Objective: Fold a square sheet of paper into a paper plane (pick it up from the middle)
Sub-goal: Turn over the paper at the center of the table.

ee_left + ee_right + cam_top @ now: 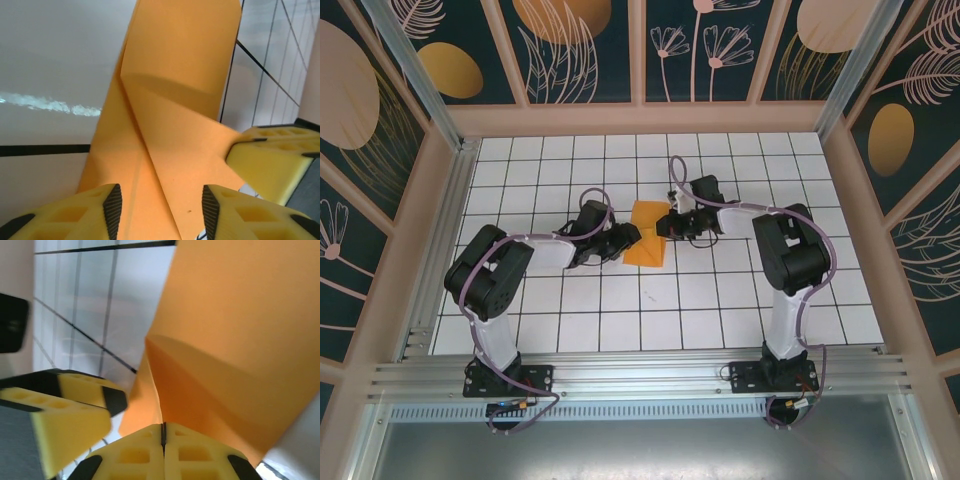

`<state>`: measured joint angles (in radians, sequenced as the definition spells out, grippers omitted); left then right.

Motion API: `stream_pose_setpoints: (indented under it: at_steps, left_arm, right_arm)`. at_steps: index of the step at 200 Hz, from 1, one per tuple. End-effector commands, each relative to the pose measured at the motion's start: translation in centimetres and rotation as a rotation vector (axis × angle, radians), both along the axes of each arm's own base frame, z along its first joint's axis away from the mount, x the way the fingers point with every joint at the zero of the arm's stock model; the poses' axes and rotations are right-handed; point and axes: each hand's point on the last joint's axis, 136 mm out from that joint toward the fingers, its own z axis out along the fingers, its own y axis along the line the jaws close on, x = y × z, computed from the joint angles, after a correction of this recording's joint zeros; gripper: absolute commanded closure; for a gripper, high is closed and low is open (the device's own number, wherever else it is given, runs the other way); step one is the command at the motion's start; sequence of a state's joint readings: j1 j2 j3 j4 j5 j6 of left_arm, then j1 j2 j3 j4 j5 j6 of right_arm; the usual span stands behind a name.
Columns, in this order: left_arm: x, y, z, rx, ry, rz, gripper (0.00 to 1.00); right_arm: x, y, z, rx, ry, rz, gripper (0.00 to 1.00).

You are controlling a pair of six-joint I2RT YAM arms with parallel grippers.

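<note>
The square sheet of paper, orange and already partly folded, lies at the centre of the overhead frame on the white gridded table, one flap creased diagonally across another and its upper portion lifted off the tiles. I meet it from both sides of the frame. My right gripper, at the bottom of its own wrist view, has its jaws pressed together, and the raised fold runs straight down into the seam between them, so I judge that it is pinching the paper's edge to hold the flap up and keep the crease from springing flat. My left gripper, at the bottom of its wrist view, stands with its jaws apart, the black pads on either side of the diagonal crease and the sheet passing between them without either pad visibly pressing on it. I read that as the free claw, placed to take or flatten the next fold while the other anchors the sheet. One of my right fingers shows at the right edge of the left wrist view, just beside the paper's corner.
</note>
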<state>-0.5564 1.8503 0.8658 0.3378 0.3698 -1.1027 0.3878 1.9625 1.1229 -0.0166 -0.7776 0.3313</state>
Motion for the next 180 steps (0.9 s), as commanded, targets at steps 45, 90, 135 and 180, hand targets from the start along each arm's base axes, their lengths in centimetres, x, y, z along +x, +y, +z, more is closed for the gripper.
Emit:
stream_pose_setpoints:
  at_steps: [45, 90, 135, 180]
  left_arm:
    - [-0.1, -0.6, 5.8, -0.338, -0.200, -0.019, 0.32]
    - [-0.1, -0.7, 6.6, -0.394, -0.244, -0.015, 0.31]
    - [0.7, -1.0, 6.9, -0.383, -0.310, -0.032, 0.22]
    - [0.8, -1.5, 6.5, -0.395, -0.310, -0.057, 0.16]
  right_arm:
    - [-0.9, 0.7, 6.2, 0.306, 0.079, 0.027, 0.95]
    - [-1.8, 0.4, 7.0, 0.360, 0.128, 0.018, 0.95]
    - [-2.3, 0.0, 6.9, 0.378, 0.164, 0.008, 0.95]
    - [-2.7, -0.3, 6.7, 0.395, 0.189, 0.003, 0.95]
